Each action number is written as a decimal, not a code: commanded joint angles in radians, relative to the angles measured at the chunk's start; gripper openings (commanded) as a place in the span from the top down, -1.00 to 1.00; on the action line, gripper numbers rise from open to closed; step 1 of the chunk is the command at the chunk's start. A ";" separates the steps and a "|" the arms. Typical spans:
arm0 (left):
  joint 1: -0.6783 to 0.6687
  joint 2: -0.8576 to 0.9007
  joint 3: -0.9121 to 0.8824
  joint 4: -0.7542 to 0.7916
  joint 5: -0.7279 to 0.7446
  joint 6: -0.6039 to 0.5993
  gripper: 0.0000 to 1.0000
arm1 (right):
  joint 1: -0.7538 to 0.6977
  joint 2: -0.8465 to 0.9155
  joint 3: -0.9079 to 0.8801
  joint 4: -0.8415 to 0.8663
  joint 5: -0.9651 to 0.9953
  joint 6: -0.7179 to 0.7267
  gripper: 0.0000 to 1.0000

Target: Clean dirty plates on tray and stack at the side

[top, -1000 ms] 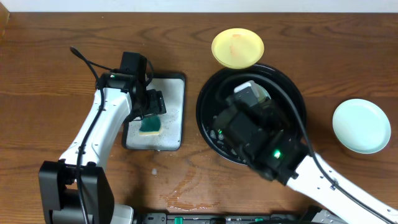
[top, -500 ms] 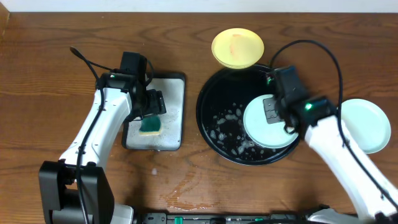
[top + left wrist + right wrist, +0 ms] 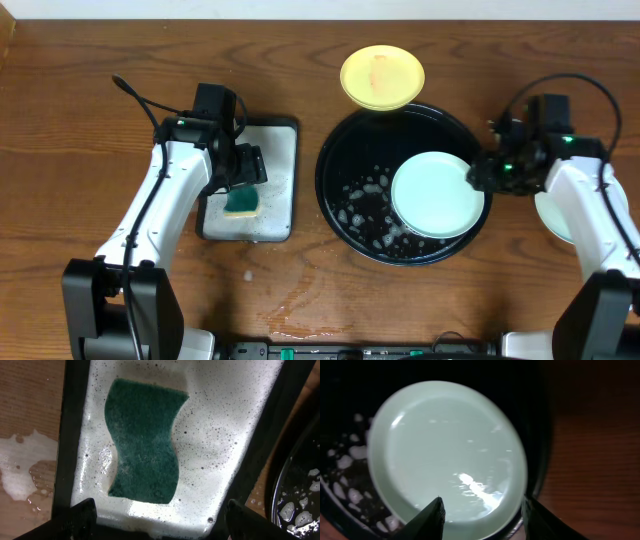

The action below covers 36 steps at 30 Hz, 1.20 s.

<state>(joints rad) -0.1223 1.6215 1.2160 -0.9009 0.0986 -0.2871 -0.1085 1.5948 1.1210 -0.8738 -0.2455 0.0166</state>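
Mint plate point(image 3: 437, 195) lay seemingly clean in the tray point(image 3: 345, 150), awaiting a rim grasp; right gripper point(image 3: 482, 507) and left gripper point(image 3: 160, 507) held jaws open.

Mint plate point(image 3: 437, 194) lies in the black tray point(image 3: 358, 138) (suds point(image 3: 368, 188) beside it).

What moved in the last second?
The right gripper swung rightward from over the middle of the black tray to the right edge of the mint plate, jaws open. The left gripper, sponge and yellow plate stayed put.
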 commanded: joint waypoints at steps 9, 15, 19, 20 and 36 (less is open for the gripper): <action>0.002 0.006 -0.002 -0.002 -0.005 0.006 -0.65 | -0.021 0.188 -0.005 0.083 -0.045 -0.244 0.12; 0.002 0.006 -0.002 -0.002 -0.005 0.006 -0.65 | -0.020 0.268 -0.005 0.098 0.003 -0.249 0.33; 0.002 0.006 -0.002 -0.002 -0.005 0.006 -0.64 | -0.014 0.318 -0.005 0.096 0.002 -0.249 0.53; 0.002 0.006 -0.002 -0.002 -0.005 0.006 -0.65 | -0.014 0.325 -0.005 0.091 0.002 -0.249 0.79; 0.002 0.006 -0.002 -0.002 -0.005 0.006 -0.65 | 0.091 0.023 -0.001 0.066 0.076 -0.103 0.97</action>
<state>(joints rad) -0.1223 1.6215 1.2160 -0.9009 0.0986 -0.2871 -0.0910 1.7569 1.1152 -0.8101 -0.2100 -0.1318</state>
